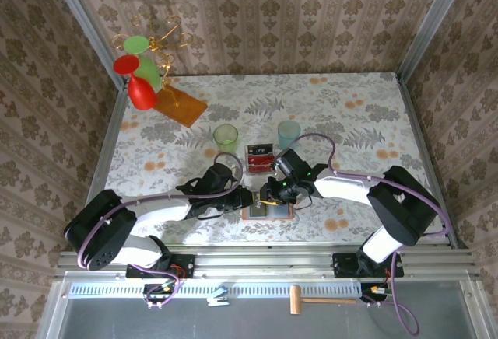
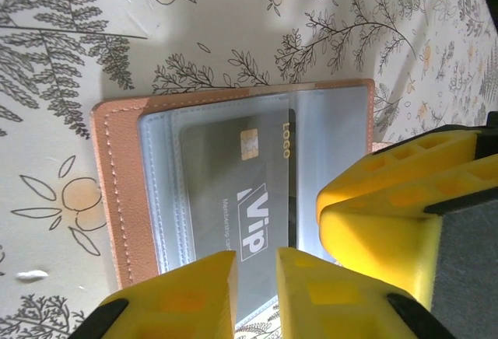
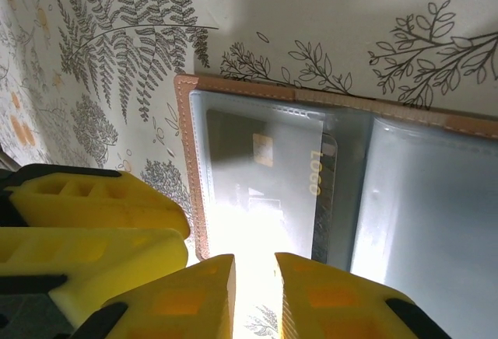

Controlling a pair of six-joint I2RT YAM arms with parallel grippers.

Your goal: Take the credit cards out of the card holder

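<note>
Left gripper (image 2: pixel 257 265): yellow fingers drawn to a narrow gap, poised at the far edge of the card holder (image 2: pixel 117 191). Whether they pinch that edge cannot be told. Right gripper (image 3: pixel 254 270): fingers likewise close together, at the edge of the same holder from the opposite side; grip cannot be told. In the top view the two grippers meet nearly tip to tip over the holder.

Card holder: lies open and flat on the floral table (image 1: pixel 350 106), just ahead of the arm bases, tan border up, clear inner sleeves showing. One dark card (image 2: pixel 233 191) marked "VIP" and "LOGO" sits inside a sleeve.

Beyond the holder, a red card (image 1: pixel 259 151) and a second dark card (image 1: pixel 261 160) sit together in a small clear case. Farther out, a green cup (image 1: pixel 226 135) stands to their left and a blue cup (image 1: pixel 289 131) to their right. An orange-brown board (image 1: pixel 180 104) lies at the far left.
</note>
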